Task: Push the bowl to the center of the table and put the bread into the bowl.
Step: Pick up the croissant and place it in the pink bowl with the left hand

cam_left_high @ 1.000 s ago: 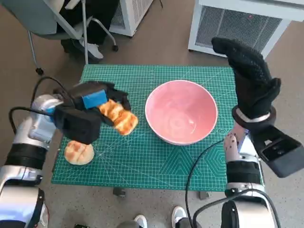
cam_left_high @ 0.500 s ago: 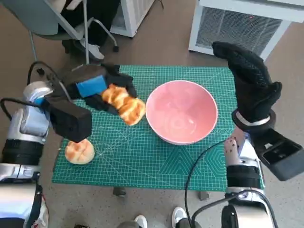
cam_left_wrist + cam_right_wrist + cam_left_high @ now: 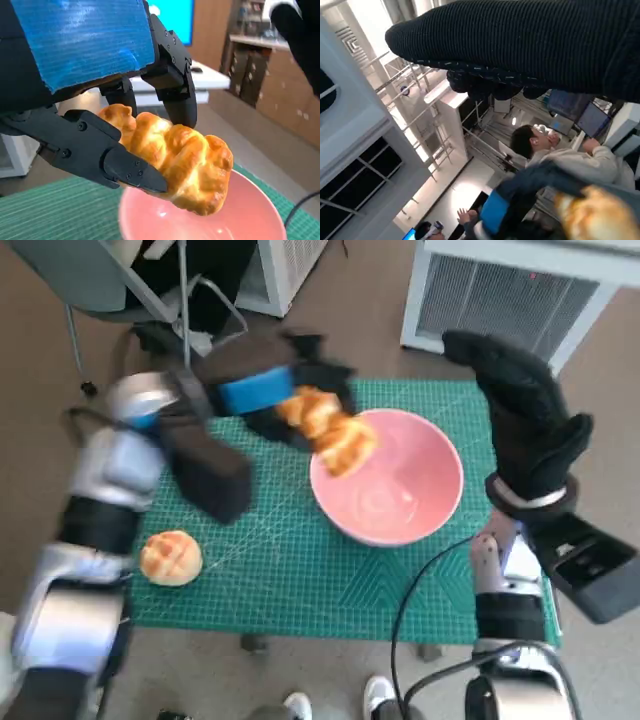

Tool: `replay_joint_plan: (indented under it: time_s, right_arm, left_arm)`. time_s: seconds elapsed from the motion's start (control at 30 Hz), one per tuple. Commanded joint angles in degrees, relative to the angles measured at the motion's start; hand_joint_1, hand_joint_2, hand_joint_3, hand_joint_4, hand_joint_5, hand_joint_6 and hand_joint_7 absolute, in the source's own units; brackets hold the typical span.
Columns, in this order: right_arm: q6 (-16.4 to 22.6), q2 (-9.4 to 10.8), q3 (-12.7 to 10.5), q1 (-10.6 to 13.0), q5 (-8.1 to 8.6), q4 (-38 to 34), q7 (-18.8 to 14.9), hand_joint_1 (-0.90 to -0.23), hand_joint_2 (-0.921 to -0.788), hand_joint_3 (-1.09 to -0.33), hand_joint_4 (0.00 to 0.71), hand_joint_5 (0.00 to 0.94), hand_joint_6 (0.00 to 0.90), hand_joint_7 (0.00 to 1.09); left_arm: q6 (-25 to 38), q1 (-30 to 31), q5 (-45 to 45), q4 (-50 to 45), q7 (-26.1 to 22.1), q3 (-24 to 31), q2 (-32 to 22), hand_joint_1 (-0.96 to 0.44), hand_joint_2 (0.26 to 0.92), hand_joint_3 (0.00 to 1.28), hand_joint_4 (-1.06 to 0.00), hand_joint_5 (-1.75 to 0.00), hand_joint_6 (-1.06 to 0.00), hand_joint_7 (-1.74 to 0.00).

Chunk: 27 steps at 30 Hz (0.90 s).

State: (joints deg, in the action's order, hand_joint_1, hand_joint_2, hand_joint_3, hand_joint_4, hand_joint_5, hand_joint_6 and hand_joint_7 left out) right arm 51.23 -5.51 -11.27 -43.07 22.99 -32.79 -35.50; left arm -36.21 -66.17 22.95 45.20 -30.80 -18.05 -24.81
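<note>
Round bun [image 3: 171, 558] sits on the green cutting mat [image 3: 290, 575] near the robot-side edge, well apart from both hands, below and behind the left hand. Left hand [image 3: 262, 398] with blue tape is raised above the mat, fingers [image 3: 176, 95] closed around a braided bread [image 3: 329, 430]; left wrist view shows the bread [image 3: 180, 160] pinched from both sides, its free end sticking out past the fingertips. Bread hangs over the left rim of the pink bowl [image 3: 400, 500], not touching it as far as visible. Bowl stands on the mat, between the two hands, just beside the left hand's fingertips. Right hand [image 3: 528, 420] in black knit glove is held up at the bowl's far right side, apart from the rim, holding nothing, fingers straight and together, thumb out. Right wrist view: glove across the frame, a person [image 3: 555, 155] seated beyond. Past the mat, a white vented unit [image 3: 500, 290] and a chair [image 3: 110, 280] on the floor.
</note>
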Motion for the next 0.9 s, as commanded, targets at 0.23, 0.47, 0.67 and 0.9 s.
replay_joint_plan:
  time_s: [0.23,0.47,0.67,0.9]
  right_arm:
    - [-1.0,-0.2,0.0,2.4,0.52,1.1,0.5,-0.583,-0.921,-0.777,-0.001,0.43,-0.001,0.64]
    - [-1.3,-0.4,0.0,3.1,0.1,2.1,1.0,-0.574,-0.921,-0.78,-0.001,0.427,-0.001,0.63]
    - [-1.1,-0.6,-0.1,3.5,-0.72,2.7,2.0,-0.574,-0.921,-0.784,-0.001,0.427,-0.001,0.63]
    - [-0.8,-0.8,0.1,3.8,-1.76,3.2,3.4,-0.577,-0.921,-0.785,-0.001,0.429,-0.001,0.63]
  left_arm:
    - [2.0,-6.3,4.4,13.7,4.0,-3.9,7.1,0.0,0.92,0.09,-0.61,-1.16,-0.66,-1.22]
    - [4.9,-7.2,6.7,18.1,5.2,-6.1,9.9,-0.13,0.898,0.2,-0.49,-0.54,-0.43,-1.09]
    - [8.2,-7.4,7.5,19.2,1.9,-7.6,10.7,-0.12,0.876,0.05,-0.19,-0.06,-0.34,-0.2]
    - [9.1,-6.4,6.9,16.3,-1.0,-7.4,9.1,-0.22,0.856,0.01,-0.03,0.0,-0.26,-0.04]
